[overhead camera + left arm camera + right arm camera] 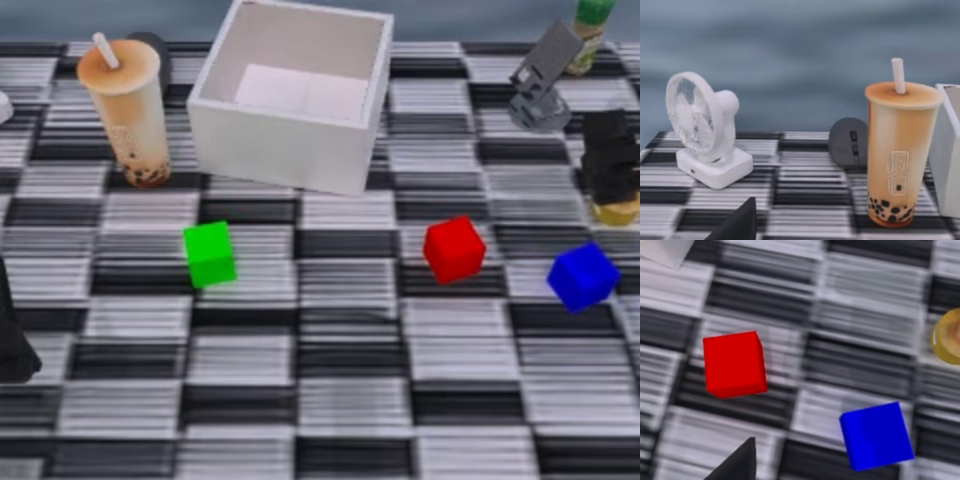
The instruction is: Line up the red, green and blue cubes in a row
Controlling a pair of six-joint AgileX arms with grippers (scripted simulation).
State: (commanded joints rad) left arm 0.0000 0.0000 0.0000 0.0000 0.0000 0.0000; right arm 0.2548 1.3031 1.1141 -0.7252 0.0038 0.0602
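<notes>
The green cube [209,255] lies left of the middle. To the right of the middle is the red cube [454,249], with the blue cube [582,276] farther right and slightly nearer. All three sit apart on the checkered table. My right gripper [800,476] hovers above the red cube [734,363] and blue cube [876,435]. It is open and empty, and only one dark finger [740,464] shows. My left arm [12,345] is parked at the left edge. Its gripper [800,236] is open and faces the back left of the table.
A big white open box [295,95] stands at the back centre, with a bubble tea cup [128,110] to its left. A white fan [705,132] is at the far back left. A grey object [545,80], a bottle [592,30] and a black object on a yellow base [612,170] crowd the back right.
</notes>
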